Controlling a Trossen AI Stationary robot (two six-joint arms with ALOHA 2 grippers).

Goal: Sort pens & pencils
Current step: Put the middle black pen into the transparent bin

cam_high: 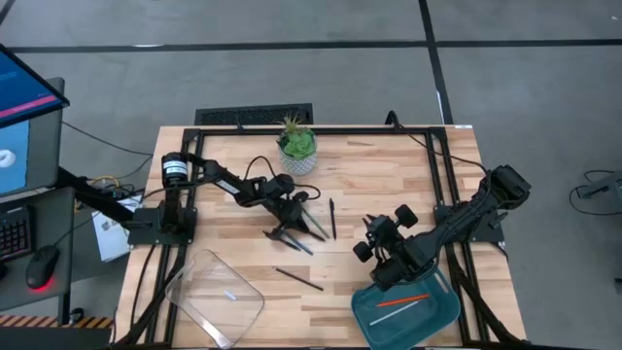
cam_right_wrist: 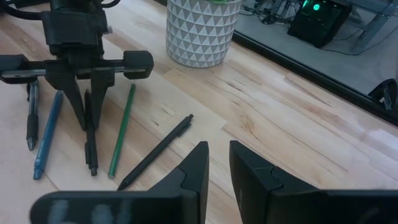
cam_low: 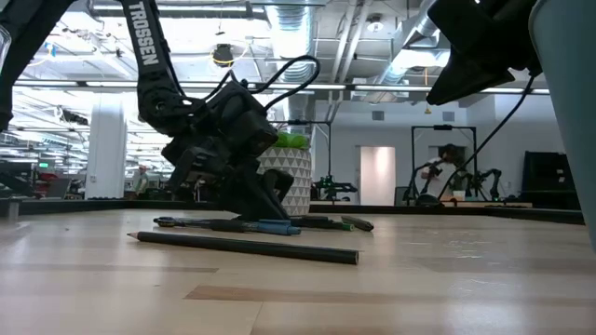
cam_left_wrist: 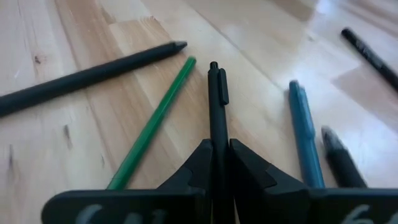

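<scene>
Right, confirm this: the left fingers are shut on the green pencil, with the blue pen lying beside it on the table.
Wrong on one point. The left gripper has its fingers shut on the black pen, not the green pencil, which lies loose next to it. The left wrist view shows this. The blue pen does lie beside it on the table.

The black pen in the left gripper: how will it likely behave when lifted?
The black pen looks straight and stiff, so it probably won't sag. The left gripper pinches it near the middle, so it may not pivot much. Its round barrel could slip or roll.
</scene>
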